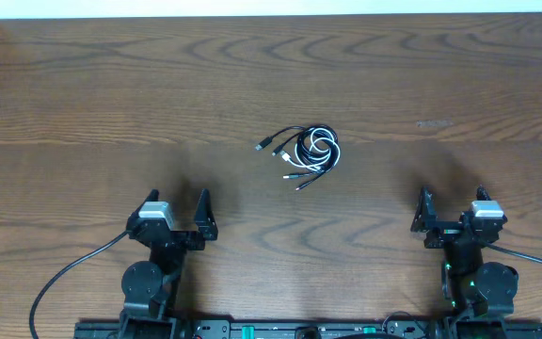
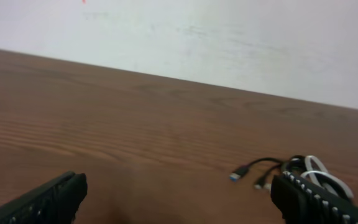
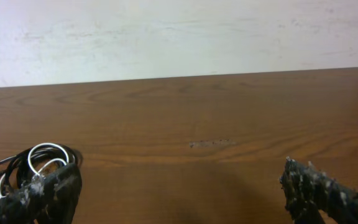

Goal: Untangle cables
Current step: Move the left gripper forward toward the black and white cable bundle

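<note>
The cables (image 1: 306, 151) lie in one small tangle at the middle of the wooden table (image 1: 111, 94): thin black cords looped with a white one, plug ends sticking out to the left. My left gripper (image 1: 177, 209) rests near the front left, open and empty, well short of the bundle. At the front right my right gripper (image 1: 452, 202) also stands open with nothing in it. The left wrist view shows the cables (image 2: 297, 173) ahead to the right, partly behind the right finger (image 2: 316, 202). In the right wrist view the cables (image 3: 33, 163) sit at the far left, behind the left finger (image 3: 42, 196).
Thick black arm wires (image 1: 64, 278) trail from both arm bases along the table's front edge. A pale scuff (image 1: 434, 123) marks the wood right of the bundle. A white wall (image 3: 166, 31) runs behind the table's far edge.
</note>
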